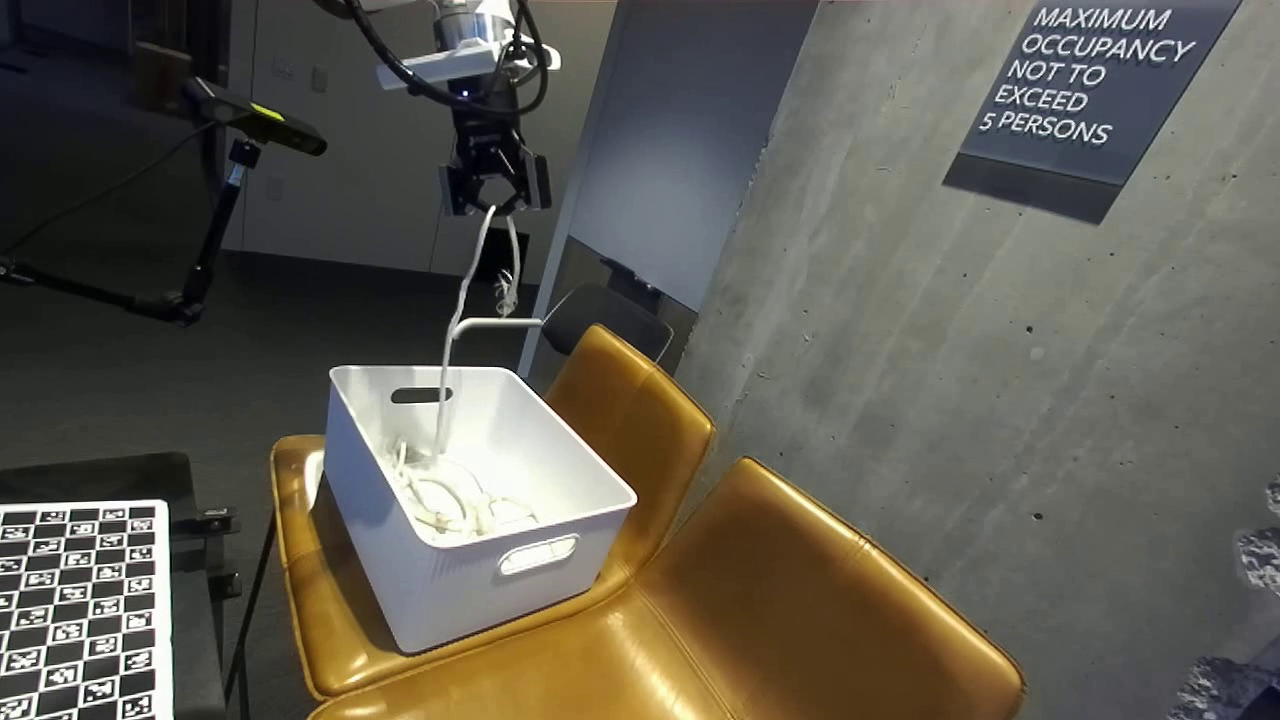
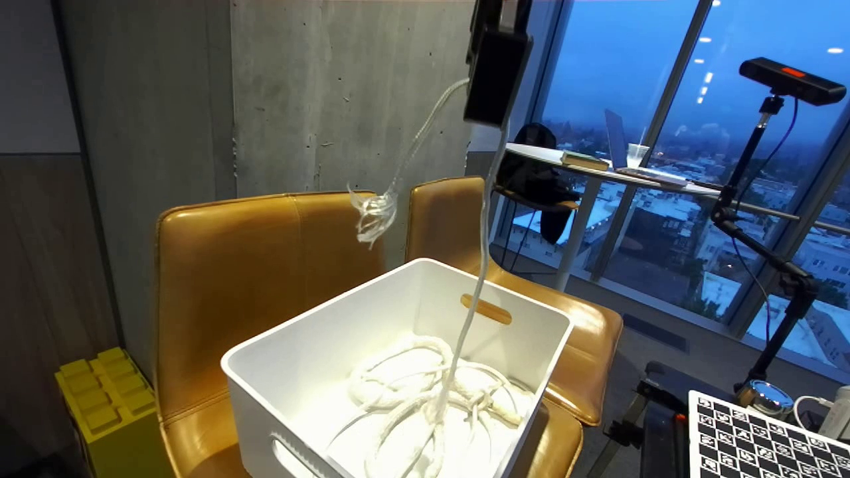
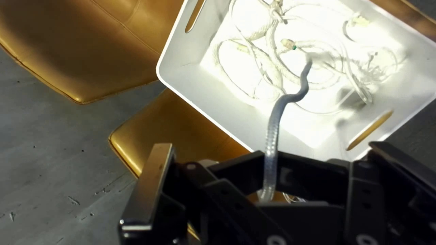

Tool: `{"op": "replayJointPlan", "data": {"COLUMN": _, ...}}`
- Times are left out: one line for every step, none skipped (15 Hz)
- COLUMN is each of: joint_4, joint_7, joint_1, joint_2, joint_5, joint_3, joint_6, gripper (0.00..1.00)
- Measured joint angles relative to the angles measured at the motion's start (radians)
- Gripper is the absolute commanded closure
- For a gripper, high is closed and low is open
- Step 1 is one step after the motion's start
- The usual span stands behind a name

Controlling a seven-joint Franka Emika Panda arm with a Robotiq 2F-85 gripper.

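Patterned board (image 1: 85,615): black and white, at the left edge of an exterior view, lying on something dark, well apart from me.
Camera (image 1: 265,125): dark, raised on a jointed black stand (image 1: 218,222), just right of the board and higher up.
White bin (image 1: 480,595): upright on the seat of a tan chair (image 1: 635,420); I hang above it.
Pale cords (image 2: 413,403): loose loops on the bin's floor, partly washed out by strong light.
White rope (image 3: 272,136): its long part drops into the bin and down to the looped cords, where I cannot tell it from the rest. Its short part ends in a frayed tip (image 2: 376,216) that dangles in the air, higher than the bin's rim.
My pincer (image 1: 497,208): fingers drawn together, with just the rope's thickness between them; I have it pinched near the frayed tip.
Second chair (image 1: 840,600): tan too, set against the first, its back toward the concrete wall (image 1: 850,350).
Occupancy sign (image 1: 1090,100): dark with pale letters, high on that wall, limit 5 persons.
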Motion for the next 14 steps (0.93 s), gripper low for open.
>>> {"op": "replayJointPlan", "data": {"joint_4": -0.011, "joint_7": 0.001, "joint_1": -0.004, "joint_2": 0.006, "joint_5": -0.005, "joint_3": -0.004, "joint_6": 0.000, "gripper": 1.00}}
{"op": "replayJointPlan", "data": {"joint_4": -0.020, "joint_7": 0.001, "joint_1": -0.008, "joint_2": 0.011, "joint_5": -0.008, "joint_3": -0.007, "joint_6": 0.000, "gripper": 1.00}}
{"op": "replayJointPlan", "data": {"joint_4": -0.027, "joint_7": 0.001, "joint_1": -0.013, "joint_2": 0.016, "joint_5": -0.011, "joint_3": -0.010, "joint_6": 0.000, "gripper": 1.00}}
{"op": "replayJointPlan", "data": {"joint_4": -0.033, "joint_7": 0.001, "joint_1": -0.016, "joint_2": 0.020, "joint_5": -0.014, "joint_3": -0.013, "joint_6": 0.001, "gripper": 1.00}}
{"op": "replayJointPlan", "data": {"joint_4": -0.038, "joint_7": 0.001, "joint_1": -0.019, "joint_2": 0.023, "joint_5": -0.016, "joint_3": -0.016, "joint_6": 0.001, "gripper": 1.00}}
{"op": "replayJointPlan", "data": {"joint_4": -0.043, "joint_7": 0.001, "joint_1": -0.021, "joint_2": 0.026, "joint_5": -0.016, "joint_3": -0.019, "joint_6": 0.001, "gripper": 1.00}}
{"op": "replayJointPlan", "data": {"joint_4": -0.050, "joint_7": 0.001, "joint_1": -0.022, "joint_2": 0.028, "joint_5": -0.016, "joint_3": -0.021, "joint_6": 0.001, "gripper": 0.75}}
{"op": "replayJointPlan", "data": {"joint_4": -0.058, "joint_7": 0.002, "joint_1": -0.024, "joint_2": 0.029, "joint_5": -0.016, "joint_3": -0.023, "joint_6": 0.001, "gripper": 0.74}}
{"op": "replayJointPlan", "data": {"joint_4": -0.067, "joint_7": 0.003, "joint_1": -0.026, "joint_2": 0.030, "joint_5": -0.016, "joint_3": -0.026, "joint_6": 0.001, "gripper": 0.67}}
{"op": "replayJointPlan", "data": {"joint_4": -0.078, "joint_7": 0.004, "joint_1": -0.029, "joint_2": 0.030, "joint_5": -0.017, "joint_3": -0.028, "joint_6": 0.002, "gripper": 0.61}}
{"op": "replayJointPlan", "data": {"joint_4": -0.088, "joint_7": 0.005, "joint_1": -0.032, "joint_2": 0.030, "joint_5": -0.017, "joint_3": -0.029, "joint_6": 0.002, "gripper": 0.53}}
{"op": "replayJointPlan", "data": {"joint_4": -0.098, "joint_7": 0.006, "joint_1": -0.036, "joint_2": 0.030, "joint_5": -0.017, "joint_3": -0.031, "joint_6": 0.003, "gripper": 0.46}}
{"op": "replayJointPlan", "data": {"joint_4": -0.106, "joint_7": 0.006, "joint_1": -0.041, "joint_2": 0.030, "joint_5": -0.017, "joint_3": -0.032, "joint_6": 0.003, "gripper": 0.38}}
{"op": "replayJointPlan", "data": {"joint_4": -0.114, "joint_7": 0.006, "joint_1": -0.045, "joint_2": 0.030, "joint_5": -0.017, "joint_3": -0.034, "joint_6": 0.003, "gripper": 0.31}}
